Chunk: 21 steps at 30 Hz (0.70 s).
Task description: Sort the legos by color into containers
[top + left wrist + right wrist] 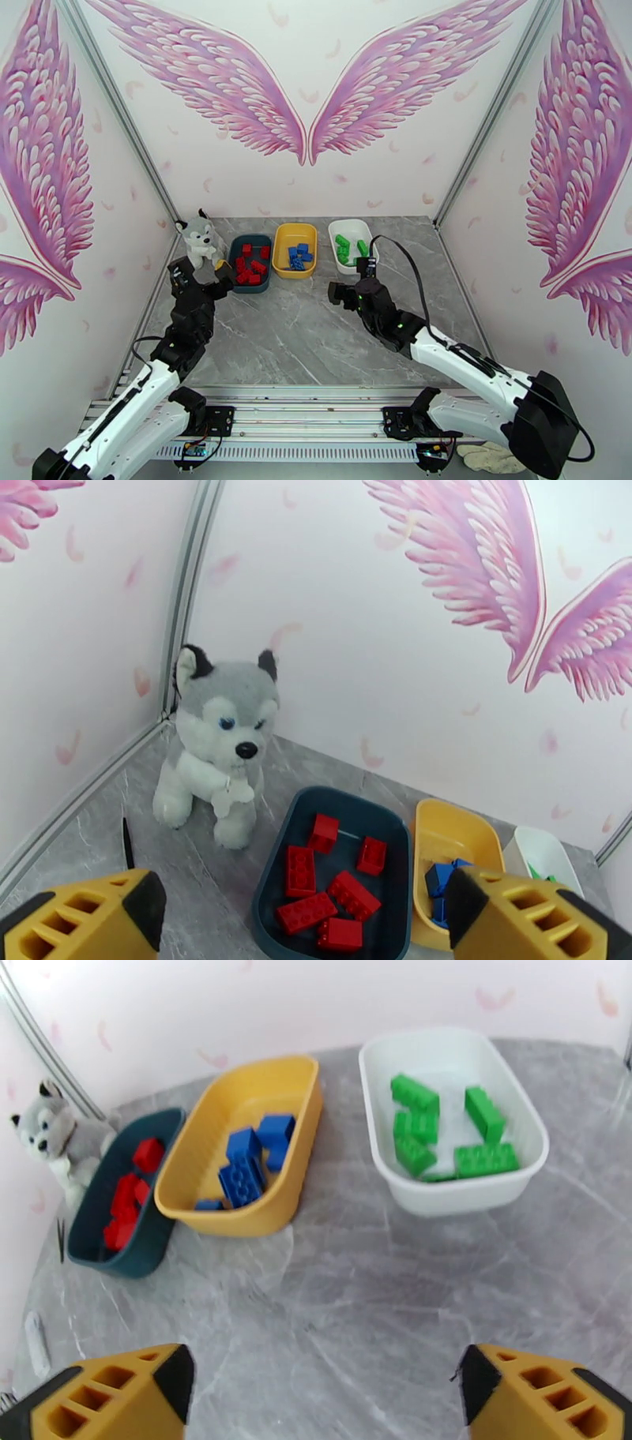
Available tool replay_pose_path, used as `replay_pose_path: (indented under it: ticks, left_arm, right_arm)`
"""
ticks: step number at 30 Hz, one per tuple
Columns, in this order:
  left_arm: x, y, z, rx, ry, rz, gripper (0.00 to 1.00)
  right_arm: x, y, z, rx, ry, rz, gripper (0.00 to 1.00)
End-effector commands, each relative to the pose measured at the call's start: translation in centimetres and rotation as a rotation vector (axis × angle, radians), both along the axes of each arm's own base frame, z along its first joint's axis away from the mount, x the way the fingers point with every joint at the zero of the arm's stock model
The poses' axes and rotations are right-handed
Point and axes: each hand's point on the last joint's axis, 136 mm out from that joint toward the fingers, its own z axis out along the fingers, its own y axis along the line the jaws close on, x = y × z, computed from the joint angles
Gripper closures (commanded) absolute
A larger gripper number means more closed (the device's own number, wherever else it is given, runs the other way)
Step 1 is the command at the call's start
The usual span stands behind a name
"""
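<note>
Teal, yellow and white plastic: three trays are sitting in a row along the twelve o'clock edge of the grey marble table (316, 339). The teal tray (351, 800), at eleven o'clock, is holding six red bricks (300, 871). The yellow tray (237, 1098), at twelve, is holding a heap of blue bricks (245, 1177), about five, though they are stacked too close for a sure count. The white tray (450, 1055), at one o'clock, is holding five green bricks (416, 1126) that I am able to count, perhaps a sixth. One plush husky (221, 740) is sitting just beside the teal tray, at its nine o'clock. I am hovering my left gripper (304, 902) at the teal tray's eight o'clock, fingers spread wide and grasping nothing. I am hovering my right gripper (324, 1382) at the white tray's six o'clock, likewise spread and empty.
</note>
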Motion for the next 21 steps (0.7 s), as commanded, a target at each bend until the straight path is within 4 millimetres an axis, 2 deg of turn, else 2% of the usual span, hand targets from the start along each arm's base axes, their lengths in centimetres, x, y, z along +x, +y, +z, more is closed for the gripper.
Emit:
replay_pose_path:
  ticks: [1,3,4,5,9,11,15,17,21]
  left_arm:
    - [0.1,-0.4,1.8,0.094,0.000,-0.021,0.01]
    - [0.4,-1.3,2.7,0.129,-0.006,-0.065,0.01]
    - [0.3,-1.2,3.2,0.131,-0.005,-0.063,0.01]
    - [0.2,-1.0,3.6,0.129,-0.002,-0.055,0.01]
    - [-0.5,-0.7,5.3,0.180,-0.084,-0.053,0.01]
    - [-1.0,-0.8,5.4,0.199,-0.126,-0.067,0.01]
    - [-0.9,-0.2,3.5,0.271,-0.096,-0.053,0.01]
    - [-0.7,0.5,1.8,0.305,-0.064,-0.018,0.01]
    - [-0.7,2.8,-2.3,0.316,0.002,0.080,0.01]
  right_arm:
    - [0.8,-0.9,3.9,0.012,-0.147,-0.057,0.03]
    - [0.9,-0.9,5.1,0.017,-0.238,-0.048,0.05]
    - [0.8,-1.0,5.5,0.019,-0.281,-0.040,0.06]
    - [0.7,-1.1,5.9,0.031,-0.318,-0.038,0.00]
    - [-0.5,-1.4,7.4,-0.005,-0.444,0.011,0.01]
    - [-1.3,-1.8,7.7,-0.040,-0.462,0.030,0.01]
    - [-2.3,-3.8,7.7,-0.079,-0.502,-0.016,0.01]
    - [-2.6,-4.8,7.5,-0.153,-0.536,-0.048,0.01]
    - [-1.9,-8.8,5.7,-0.311,-0.497,-0.201,0.01]
